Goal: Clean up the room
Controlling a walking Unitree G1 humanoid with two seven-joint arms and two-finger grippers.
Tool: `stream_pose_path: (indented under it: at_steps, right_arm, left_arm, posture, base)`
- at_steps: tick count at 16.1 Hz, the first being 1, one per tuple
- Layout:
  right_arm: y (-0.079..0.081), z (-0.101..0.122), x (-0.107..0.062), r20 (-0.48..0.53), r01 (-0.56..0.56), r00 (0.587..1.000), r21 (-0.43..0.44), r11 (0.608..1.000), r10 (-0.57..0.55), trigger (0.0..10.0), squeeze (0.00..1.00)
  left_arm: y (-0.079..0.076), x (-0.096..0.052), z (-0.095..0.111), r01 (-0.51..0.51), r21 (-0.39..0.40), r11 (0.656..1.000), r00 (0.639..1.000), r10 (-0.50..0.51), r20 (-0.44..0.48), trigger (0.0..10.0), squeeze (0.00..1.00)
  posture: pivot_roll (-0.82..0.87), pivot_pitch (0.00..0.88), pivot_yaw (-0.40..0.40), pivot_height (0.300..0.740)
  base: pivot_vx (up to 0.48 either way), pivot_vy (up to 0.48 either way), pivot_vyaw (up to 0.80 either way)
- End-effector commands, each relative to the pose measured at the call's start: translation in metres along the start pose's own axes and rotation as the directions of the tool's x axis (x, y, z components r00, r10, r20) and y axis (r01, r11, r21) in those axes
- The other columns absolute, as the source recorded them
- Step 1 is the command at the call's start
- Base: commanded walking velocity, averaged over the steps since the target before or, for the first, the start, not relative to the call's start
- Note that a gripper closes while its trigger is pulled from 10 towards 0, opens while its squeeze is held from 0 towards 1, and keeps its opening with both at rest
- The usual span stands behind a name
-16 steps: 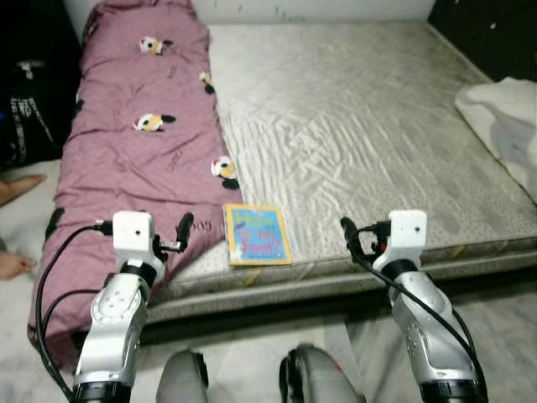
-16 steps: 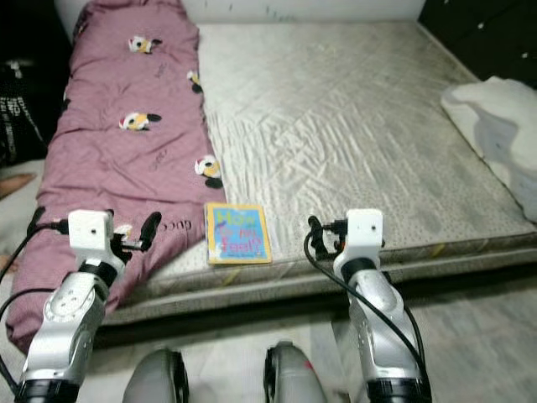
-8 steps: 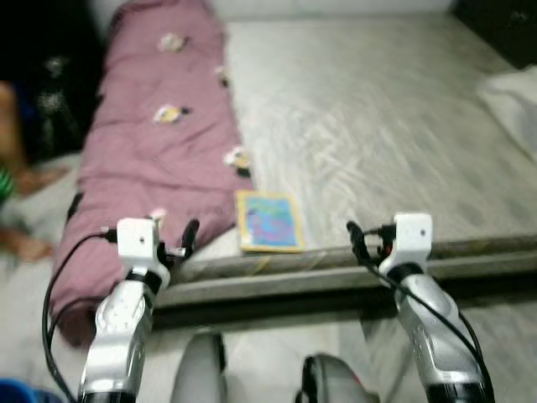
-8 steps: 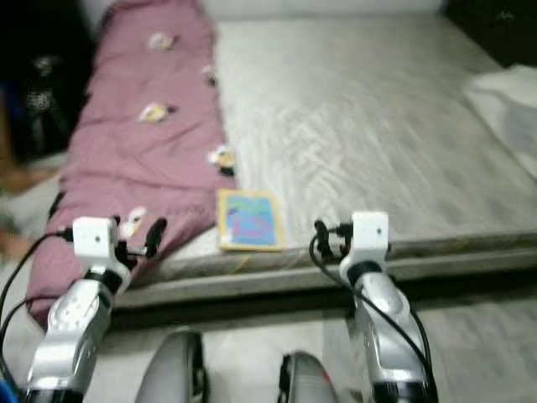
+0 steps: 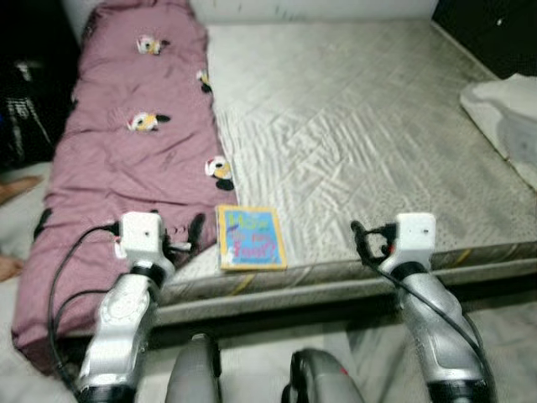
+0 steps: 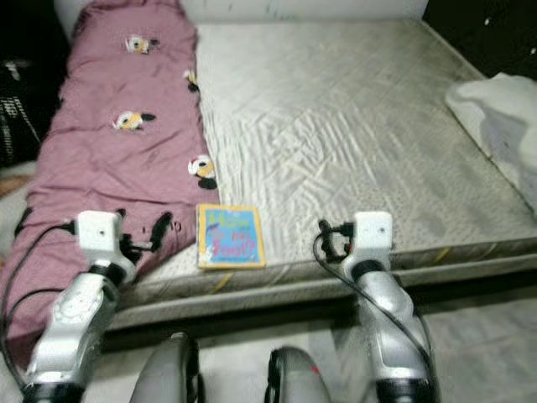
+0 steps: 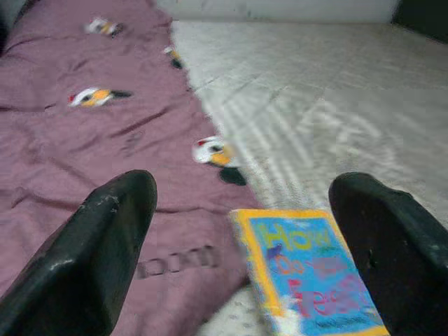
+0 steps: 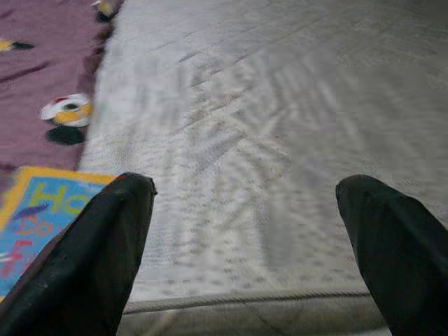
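A children's picture book (image 5: 249, 237) lies flat near the front edge of the bare grey mattress (image 5: 361, 126), just beside a mauve quilt (image 5: 126, 151) printed with cartoon birds. The left gripper (image 7: 245, 245) hovers before it, fingers spread wide. The right gripper (image 8: 245, 245), also open, points at the mattress edge. A white cloth (image 5: 503, 109) lies at the far right.
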State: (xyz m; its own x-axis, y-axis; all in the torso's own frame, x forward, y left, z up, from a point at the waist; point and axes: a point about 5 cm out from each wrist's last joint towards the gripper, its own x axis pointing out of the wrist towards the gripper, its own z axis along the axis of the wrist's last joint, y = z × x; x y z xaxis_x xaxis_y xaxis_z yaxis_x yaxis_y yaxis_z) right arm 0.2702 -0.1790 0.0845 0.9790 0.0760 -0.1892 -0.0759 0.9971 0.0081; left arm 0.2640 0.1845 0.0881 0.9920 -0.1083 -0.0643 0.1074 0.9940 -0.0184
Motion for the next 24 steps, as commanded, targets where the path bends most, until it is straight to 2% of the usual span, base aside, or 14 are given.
stream_pose_path:
  at_steps: [1,4,7,11,16,21,24]
  right_arm:
    - [0.0004,0.0029,0.0005,0.010,-0.001,1.000,-0.006,1.000,0.001,10.0,0.00]
    - [0.0002,0.0028,0.0003,0.008,-0.004,1.000,-0.005,1.000,0.004,10.0,0.00]
    - [0.0008,0.0024,0.0006,0.006,-0.009,1.000,-0.007,1.000,0.009,10.0,0.00]
    - [0.0028,0.0026,0.0007,0.007,-0.030,1.000,-0.025,0.999,0.030,10.0,0.00]
    - [0.0035,0.0020,0.0007,0.003,-0.037,0.999,-0.029,0.999,0.037,10.0,0.00]
    - [0.0032,0.0007,0.0007,-0.001,-0.040,0.999,-0.021,0.999,0.040,10.0,0.00]
    - [0.0031,0.0006,0.0006,0.000,-0.041,0.999,-0.013,0.999,0.041,10.0,0.00]
  left_arm:
    - [0.0028,-0.0009,-0.0026,-0.019,0.004,1.000,1.000,0.019,-0.019,10.0,0.00]
    - [0.0010,-0.0017,-0.0017,0.003,0.010,1.000,1.000,-0.003,-0.004,10.0,0.00]
    - [0.0005,-0.0018,-0.0017,0.006,0.008,1.000,1.000,-0.006,-0.004,10.0,0.00]
    - [0.0020,-0.0015,-0.0040,-0.020,0.011,1.000,1.000,0.020,-0.019,10.0,0.00]
    - [0.0022,-0.0012,-0.0043,-0.022,0.013,1.000,1.000,0.022,-0.021,10.0,0.00]
    - [0.0023,-0.0006,-0.0053,-0.023,0.012,1.000,0.999,0.024,-0.026,10.0,0.00]
    - [0.0021,-0.0009,-0.0055,-0.025,0.011,1.000,0.999,0.026,-0.027,10.0,0.00]
  posture:
    - [-0.06,0.131,-0.036,0.665]
    - [-0.06,0.131,-0.037,0.665]
    - [-0.06,0.128,-0.037,0.665]
    - [-0.06,0.126,-0.039,0.665]
    - [-0.06,0.126,-0.039,0.665]
    - [-0.06,0.120,-0.038,0.665]
    - [-0.06,0.122,-0.040,0.640]
  base:
    - [0.000,0.000,0.00]
    - [0.000,0.000,0.00]
    - [0.311,0.000,0.00]
    - [0.073,0.000,0.00]
    - [0.000,0.000,0.76]
    - [0.000,0.000,0.00]
    - [0.000,0.000,0.00]
